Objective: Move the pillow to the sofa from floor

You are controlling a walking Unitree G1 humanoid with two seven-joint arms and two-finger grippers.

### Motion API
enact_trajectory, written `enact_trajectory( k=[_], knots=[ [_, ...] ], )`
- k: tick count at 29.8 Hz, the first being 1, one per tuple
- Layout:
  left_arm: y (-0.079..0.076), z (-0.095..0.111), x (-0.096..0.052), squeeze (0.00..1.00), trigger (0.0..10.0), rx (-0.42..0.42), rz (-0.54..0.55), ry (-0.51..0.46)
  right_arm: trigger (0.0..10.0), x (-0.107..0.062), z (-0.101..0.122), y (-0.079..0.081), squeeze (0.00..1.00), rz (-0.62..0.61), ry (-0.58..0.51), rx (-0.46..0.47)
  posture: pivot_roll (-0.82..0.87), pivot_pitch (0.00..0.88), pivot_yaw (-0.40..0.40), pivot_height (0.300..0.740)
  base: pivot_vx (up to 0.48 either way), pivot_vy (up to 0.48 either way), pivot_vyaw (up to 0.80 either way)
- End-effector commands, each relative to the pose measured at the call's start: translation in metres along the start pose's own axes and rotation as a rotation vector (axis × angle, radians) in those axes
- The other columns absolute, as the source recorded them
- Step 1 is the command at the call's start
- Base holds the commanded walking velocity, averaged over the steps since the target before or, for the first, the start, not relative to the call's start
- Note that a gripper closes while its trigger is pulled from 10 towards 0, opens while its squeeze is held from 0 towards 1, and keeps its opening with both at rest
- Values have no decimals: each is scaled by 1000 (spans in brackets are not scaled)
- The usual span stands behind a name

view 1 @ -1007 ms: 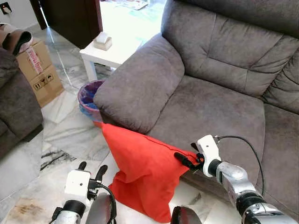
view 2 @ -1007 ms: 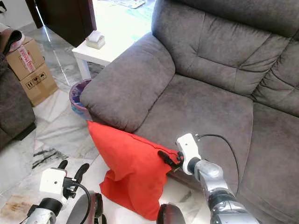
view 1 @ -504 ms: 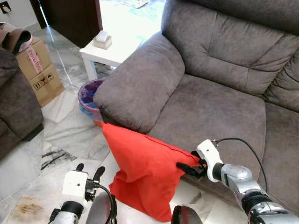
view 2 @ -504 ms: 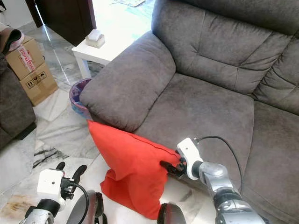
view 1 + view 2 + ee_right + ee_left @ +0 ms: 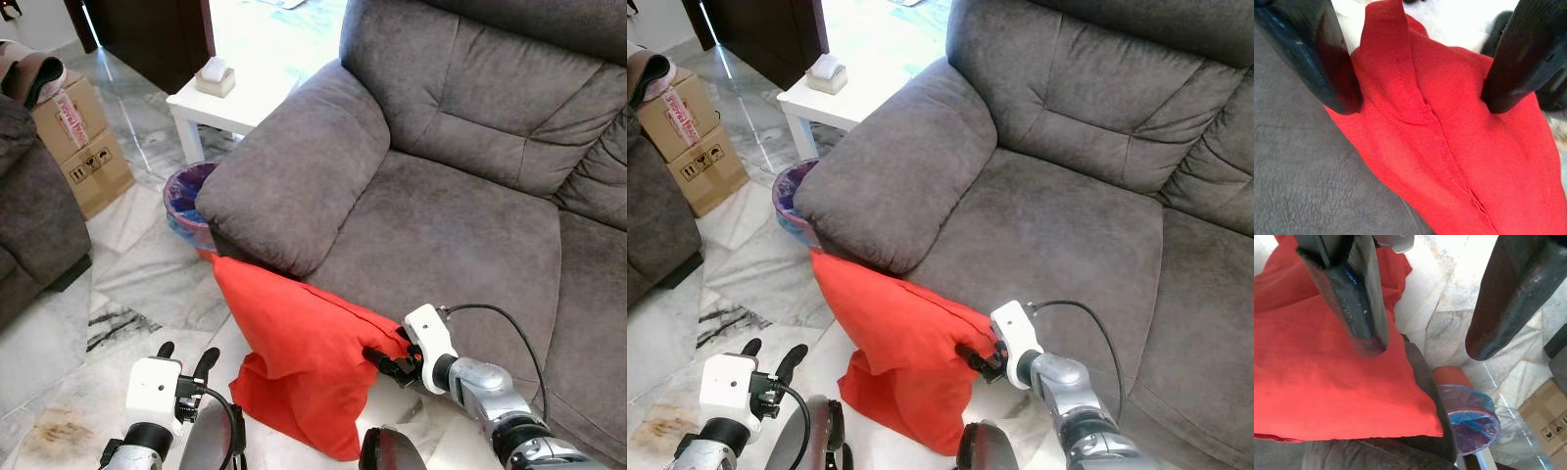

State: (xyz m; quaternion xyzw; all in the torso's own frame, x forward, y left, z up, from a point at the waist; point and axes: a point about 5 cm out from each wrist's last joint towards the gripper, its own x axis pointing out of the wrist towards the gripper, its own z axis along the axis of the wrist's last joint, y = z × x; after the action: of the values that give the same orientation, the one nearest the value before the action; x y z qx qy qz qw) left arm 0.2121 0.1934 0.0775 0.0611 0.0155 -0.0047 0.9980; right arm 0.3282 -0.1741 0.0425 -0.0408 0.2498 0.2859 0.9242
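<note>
A red pillow (image 5: 299, 362) stands on the marble floor, leaning against the front of the grey sofa (image 5: 441, 235) below its armrest. My right gripper (image 5: 380, 360) is at the pillow's upper right corner, by the sofa's front edge. In the right wrist view its fingers (image 5: 1327, 63) are spread open, one on each side of the pillow's seamed edge (image 5: 1440, 132). My left gripper (image 5: 186, 354) is low on the left, open, a short way from the pillow's lower left side. The left wrist view looks past its fingers (image 5: 1361, 298) at the pillow (image 5: 1327, 382).
A purple-lined bin (image 5: 186, 201) stands beside the armrest, and a white side table (image 5: 235, 98) is behind it. A cardboard box (image 5: 83, 147) and another dark sofa (image 5: 29, 225) are on the left. Bare marble floor (image 5: 127, 284) lies between them.
My right gripper has moved down and in toward the pillow's upper right corner, which now lies between its fingers. The left gripper has stayed still. The pillow has stayed in place.
</note>
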Motion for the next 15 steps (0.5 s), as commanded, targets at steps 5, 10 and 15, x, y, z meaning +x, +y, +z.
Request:
enact_trajectory(
  k=[5, 10, 15],
  knots=[
    [-3, -2, -6, 0, 10000, -11, -1, 27, 10000, 3, -5, 9, 0, 25, -103, 203, 194, 286, -88, 610, 0, 0, 0],
    [-4, -3, -8, 0, 10000, -17, -1, 33, 7490, 5, -7, 14, 0, 36, -118, 222, 194, 289, -91, 610, 0, 0, 0],
    [-5, -2, -8, 0, 10000, -19, -2, 33, 0, 5, -12, 17, 0, 48, -116, 236, 193, 290, -93, 610, 0, 0, 0]
  ],
)
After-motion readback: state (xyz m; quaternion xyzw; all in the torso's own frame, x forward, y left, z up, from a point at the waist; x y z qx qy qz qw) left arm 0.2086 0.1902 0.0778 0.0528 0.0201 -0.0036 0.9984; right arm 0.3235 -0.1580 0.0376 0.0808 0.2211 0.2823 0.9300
